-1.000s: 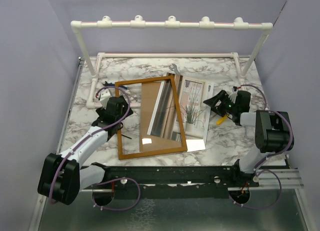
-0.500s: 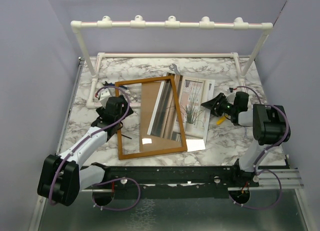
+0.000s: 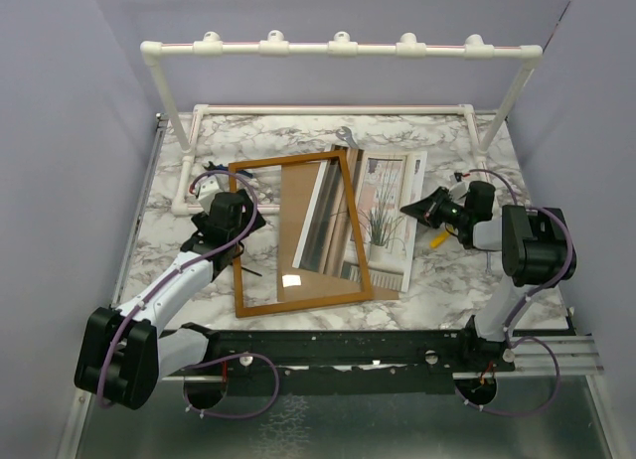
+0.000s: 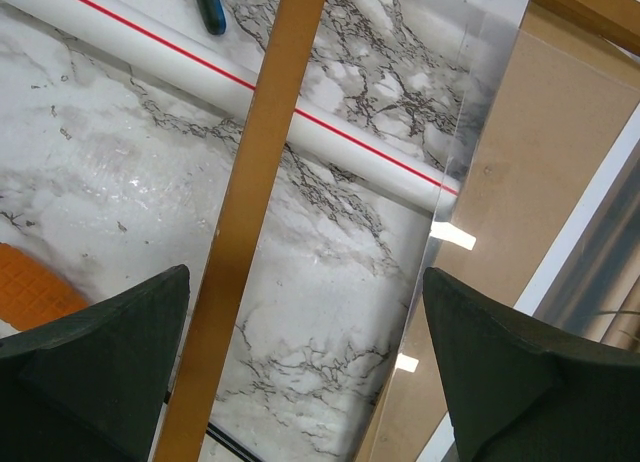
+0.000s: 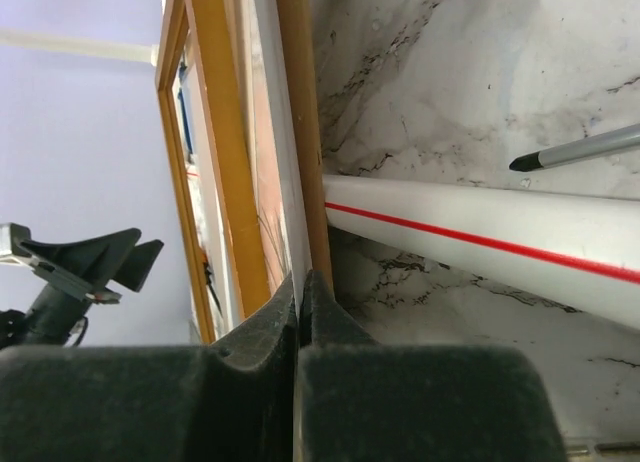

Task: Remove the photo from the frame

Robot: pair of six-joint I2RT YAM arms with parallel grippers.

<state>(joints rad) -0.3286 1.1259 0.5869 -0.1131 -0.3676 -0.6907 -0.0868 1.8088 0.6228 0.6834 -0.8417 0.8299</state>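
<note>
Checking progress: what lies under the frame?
Seen through the frame, a brown backing board lies beneath; the photo sticks out past its right side. What the board covers is hidden.

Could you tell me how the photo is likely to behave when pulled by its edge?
The photo looks like a thin sheet, so it will probably flex rather than stay flat. Part of it lies under the frame, so it may drag, and could crease under a pinch.

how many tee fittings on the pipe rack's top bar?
5 tee fittings along the top bar of the pipe rack: near the left elbow, left of centre, centre, right of centre, near the right elbow. None appear hidden.
</note>
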